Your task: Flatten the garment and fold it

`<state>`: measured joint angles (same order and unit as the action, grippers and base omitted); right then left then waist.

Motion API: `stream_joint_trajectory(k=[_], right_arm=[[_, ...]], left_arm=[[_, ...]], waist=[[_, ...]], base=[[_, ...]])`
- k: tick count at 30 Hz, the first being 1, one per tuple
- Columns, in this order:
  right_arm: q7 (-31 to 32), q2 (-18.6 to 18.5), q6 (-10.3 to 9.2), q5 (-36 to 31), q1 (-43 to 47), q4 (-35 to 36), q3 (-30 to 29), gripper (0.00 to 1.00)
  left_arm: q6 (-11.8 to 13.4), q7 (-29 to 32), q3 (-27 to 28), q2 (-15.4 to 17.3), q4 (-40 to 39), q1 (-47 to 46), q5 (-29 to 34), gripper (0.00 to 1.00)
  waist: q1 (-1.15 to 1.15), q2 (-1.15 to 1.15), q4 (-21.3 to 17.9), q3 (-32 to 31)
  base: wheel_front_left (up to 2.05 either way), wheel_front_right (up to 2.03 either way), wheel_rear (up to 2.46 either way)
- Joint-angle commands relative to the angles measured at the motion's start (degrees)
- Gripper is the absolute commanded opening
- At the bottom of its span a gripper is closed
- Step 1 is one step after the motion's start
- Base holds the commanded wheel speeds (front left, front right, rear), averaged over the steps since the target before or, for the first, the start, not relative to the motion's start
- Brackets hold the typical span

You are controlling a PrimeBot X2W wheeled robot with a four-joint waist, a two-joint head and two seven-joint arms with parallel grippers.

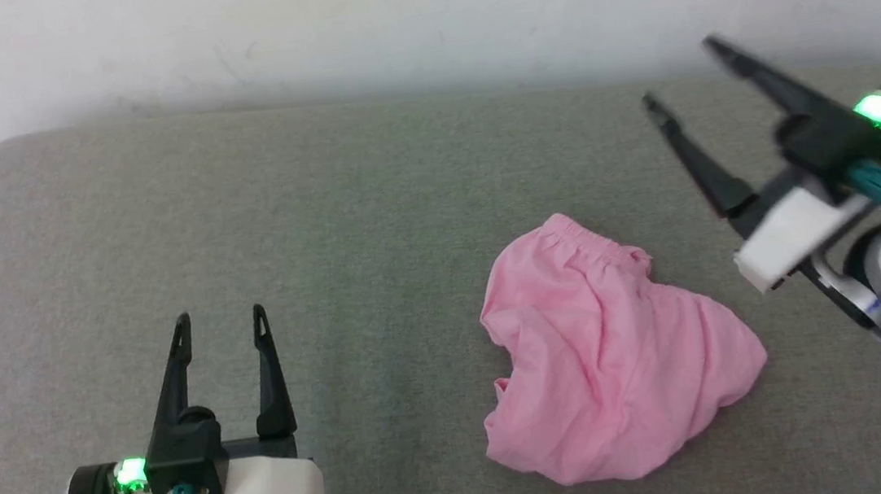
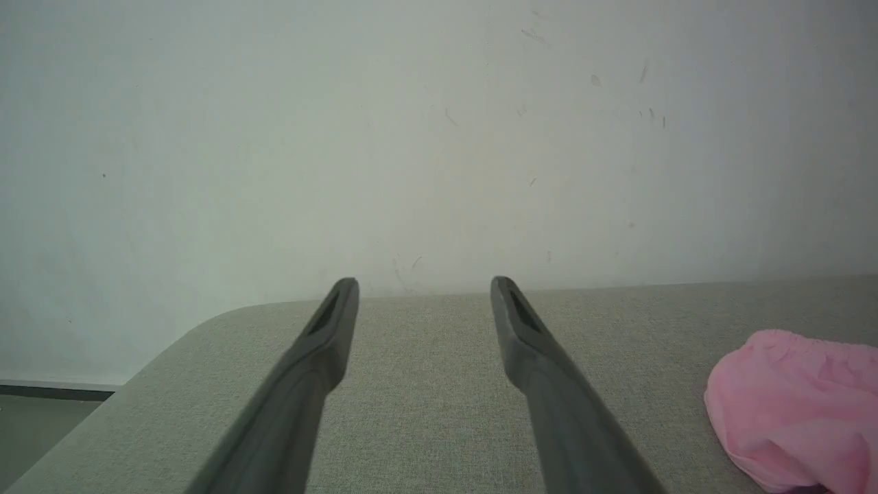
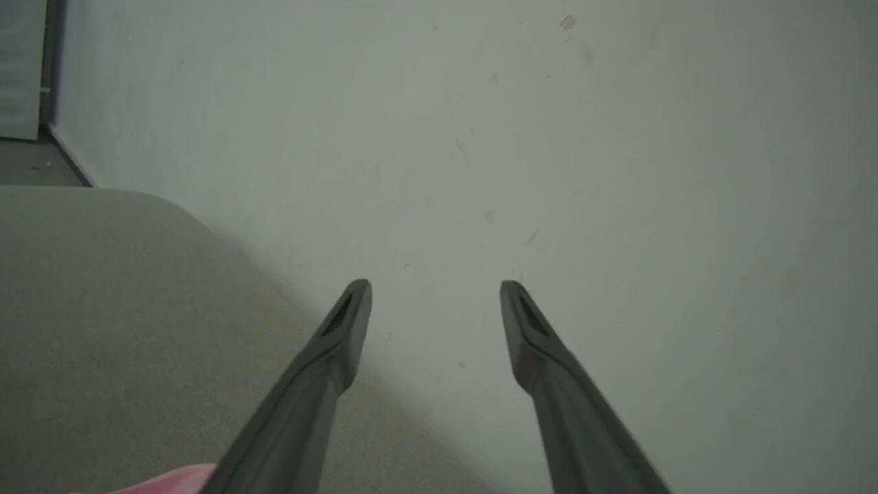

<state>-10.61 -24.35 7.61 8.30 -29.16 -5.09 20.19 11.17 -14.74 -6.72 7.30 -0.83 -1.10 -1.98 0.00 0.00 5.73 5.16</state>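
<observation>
I watch from my remote desk as the pink shorts [image 1: 615, 351] lie crumpled on the grey padded surface [image 1: 322, 210], right of its middle in the head view; the gathered waistband [image 1: 592, 243] is turned toward the white wall [image 1: 416, 12] behind, and the rest of the cloth bunches in soft folds toward the near edge, one leg opening gaping on the left side.

My left claw [image 1: 220, 313] sits at the lower left of the head view, well apart from the shorts; its two dark fingers point toward the wall, spread wide with nothing between them; a green light [image 1: 131, 472] glows at its wrist. Its own camera shows the fingers over bare grey cloth, with the shorts at the lower right corner of that view.

My right claw [image 1: 681, 72] hangs at the upper right, tilted, its fingers slanting up and to the left toward the wall; they too stand spread and empty, near the right side of the shorts but not touching them. Its own camera looks mostly at the wall; a sliver of pink shows at the bottom edge, beside the left finger.
</observation>
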Motion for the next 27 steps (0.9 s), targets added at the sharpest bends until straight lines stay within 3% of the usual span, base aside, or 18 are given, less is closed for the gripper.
stream_joint_trajectory(k=[1,3,7,10,13,17,22,26,27], right_arm=[[3.83,-2.16,-0.12,3.10,-3.74,-2.14,4.88,1.00],[11.64,-6.30,-0.12,9.24,-9.51,-4.94,13.74,1.00],[28.53,-11.17,-0.12,22.81,-19.20,-8.16,27.86,1.00],[39.16,-12.80,-0.12,30.30,-25.01,-9.99,35.61,1.00],[45.77,-12.50,-0.12,36.81,-28.78,-12.00,41.36,1.00],[49.60,-12.01,-0.12,39.17,-32.04,-16.06,48.77,1.00],[48.11,-9.75,-0.12,42.44,-29.86,-22.51,51.87,1.00],[47.04,-8.74,-0.12,42.98,-27.36,-23.55,52.89,1.00],[45.54,-8.72,-0.12,42.79,-27.40,-23.11,52.97,0.27]], left_arm=[[-0.06,-0.26,0.21,-0.37,0.05,-0.57,0.42,1.00],[-0.11,-0.26,0.17,-0.78,0.05,-0.75,0.48,1.00],[-0.38,-0.26,-0.14,-1.52,0.03,-1.69,0.56,1.00],[-0.45,-0.26,-0.44,-2.13,0.07,-2.66,0.52,1.00],[-0.46,-0.26,-0.71,-2.70,0.27,-3.74,0.36,1.00],[-0.39,-0.26,-1.03,-3.34,0.55,-4.78,0.09,1.00],[-0.45,-0.26,-1.46,-3.86,1.17,-5.87,-0.23,1.00],[-0.30,-0.26,-1.13,-4.06,1.64,-5.90,-0.34,1.00],[-0.28,-0.26,-0.95,-4.09,1.80,-5.82,-0.30,1.00]], waist=[[0.00,0.00,0.99,0.74],[0.00,0.00,1.78,1.53],[0.00,0.00,3.60,3.53],[0.00,0.00,5.14,5.53],[0.00,0.00,6.51,7.36],[0.00,0.00,7.96,9.43],[0.00,0.00,9.23,10.94],[0.00,0.00,8.85,11.04],[0.00,0.00,8.51,10.84]], base=[[0.00,0.00,0.00],[0.00,0.00,0.00],[0.00,0.00,0.00],[0.00,0.00,0.00],[0.00,0.00,0.00],[0.00,0.00,0.00],[0.00,0.00,0.00],[0.00,0.00,0.00],[0.00,0.00,0.00]])
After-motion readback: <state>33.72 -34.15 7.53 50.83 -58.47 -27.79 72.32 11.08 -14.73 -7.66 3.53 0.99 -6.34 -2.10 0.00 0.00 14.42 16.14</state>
